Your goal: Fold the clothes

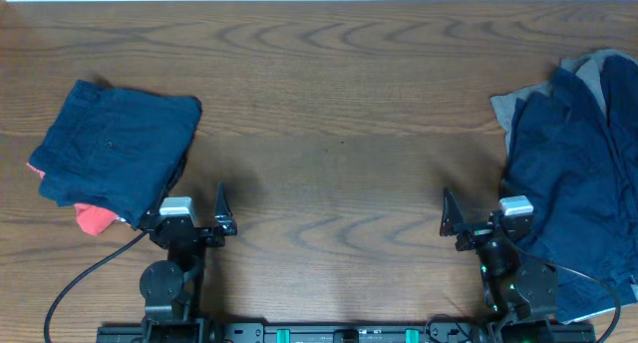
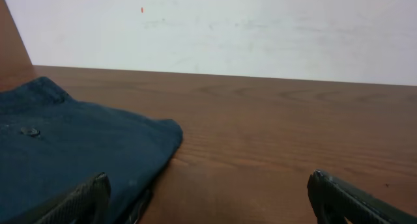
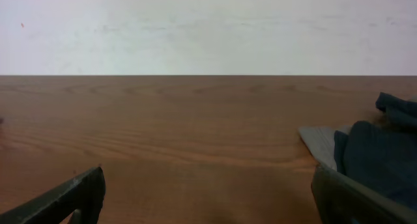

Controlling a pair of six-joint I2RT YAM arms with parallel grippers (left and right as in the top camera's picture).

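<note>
Folded dark navy shorts (image 1: 115,144) lie at the left of the table on a coral-red piece (image 1: 93,218); they also show in the left wrist view (image 2: 71,152). An unfolded heap of navy clothes (image 1: 573,183) with a grey garment (image 1: 510,106) under it lies at the right edge; it shows in the right wrist view (image 3: 381,152). My left gripper (image 1: 189,221) (image 2: 208,201) is open and empty at the front, just right of the folded shorts. My right gripper (image 1: 483,221) is open and empty, just left of the heap (image 3: 208,198).
The brown wooden table (image 1: 339,114) runs between the two piles. A white wall (image 2: 228,28) stands behind the table's far edge. Black cables run from the arm bases at the front left (image 1: 70,283) and front right (image 1: 598,283).
</note>
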